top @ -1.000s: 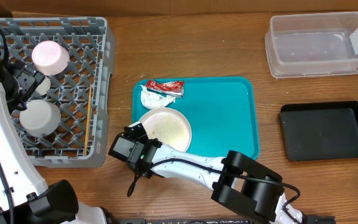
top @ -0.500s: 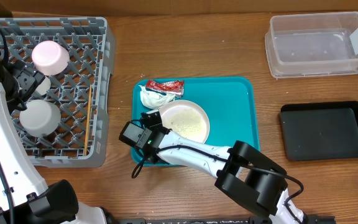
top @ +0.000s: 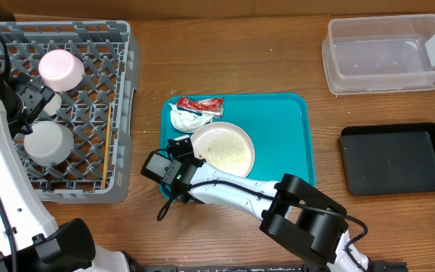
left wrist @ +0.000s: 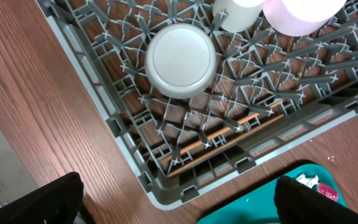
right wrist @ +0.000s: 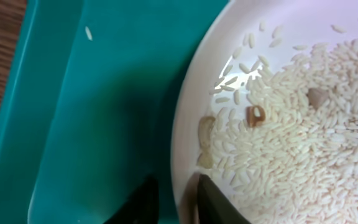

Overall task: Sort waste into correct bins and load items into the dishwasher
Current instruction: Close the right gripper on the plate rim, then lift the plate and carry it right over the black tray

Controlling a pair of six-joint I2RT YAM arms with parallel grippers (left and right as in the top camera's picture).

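A white plate [top: 225, 149] strewn with rice [right wrist: 303, 130] lies on the teal tray [top: 278, 125]. My right gripper [top: 189, 155] is closing on the plate's near-left rim [right wrist: 188, 143], one finger [right wrist: 213, 202] on the inside and one under the outside. A red sauce packet [top: 201, 106] and a crumpled napkin [top: 185, 119] lie just behind the plate. In the grey dish rack [top: 123, 113] sit a pink dish [top: 60, 68], a grey bowl [top: 47, 142], a partly hidden white cup [top: 50, 101] and chopsticks [top: 106, 136]. My left gripper [left wrist: 179, 208] hangs open over the rack's corner, holding nothing.
A clear plastic tub [top: 387, 54] stands at the back right. A shallow black tray [top: 397, 159] lies in front of it. A single rice grain [right wrist: 88, 33] lies on the teal tray. Bare wood separates the rack and the teal tray.
The plate has shifted up and to the right on the teal tray with my right gripper, whose jaws have narrowed on its rim. The left arm has stayed still.
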